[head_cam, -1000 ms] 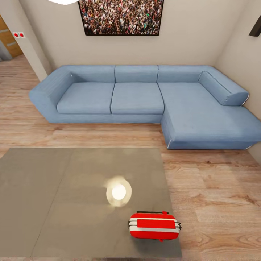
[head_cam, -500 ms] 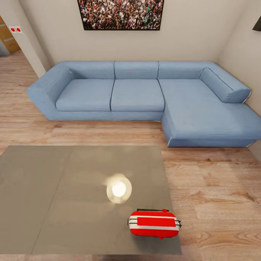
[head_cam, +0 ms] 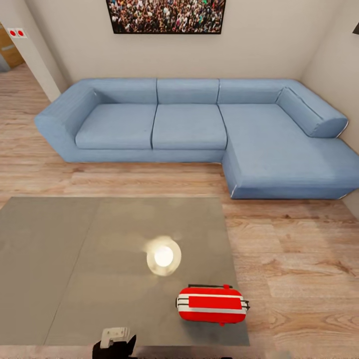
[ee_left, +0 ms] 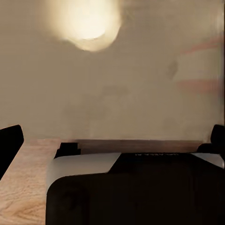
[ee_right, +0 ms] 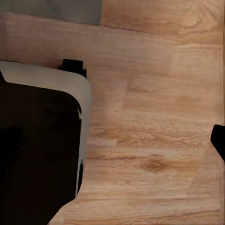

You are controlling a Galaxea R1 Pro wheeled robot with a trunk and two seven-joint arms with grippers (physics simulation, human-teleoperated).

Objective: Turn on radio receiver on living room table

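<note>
The red radio receiver (head_cam: 212,304), with white trim bands and a top handle, rests on the near right corner of the glossy grey table (head_cam: 75,259). My left gripper (head_cam: 115,343) pokes in over the table's near edge, well left of the radio. In the left wrist view its dark fingertips (ee_left: 10,145) stand far apart at the picture's edges, open and empty, over the table top (ee_left: 112,93). The right wrist view looks down on wood floor (ee_right: 154,140); one right fingertip (ee_right: 219,140) sits at the picture's edge, and nothing is held.
A large blue L-shaped sofa (head_cam: 189,124) lines the far wall under a crowd picture (head_cam: 167,15). Wood floor (head_cam: 299,269) runs between sofa and table and to the table's right. A lamp's bright reflection (head_cam: 163,256) glows on the table. My own dark base (ee_right: 37,150) is below the right arm.
The whole head view has shifted slightly, with the sofa and picture higher in frame. My left gripper has come into sight at the table's near edge. The radio has not moved.
</note>
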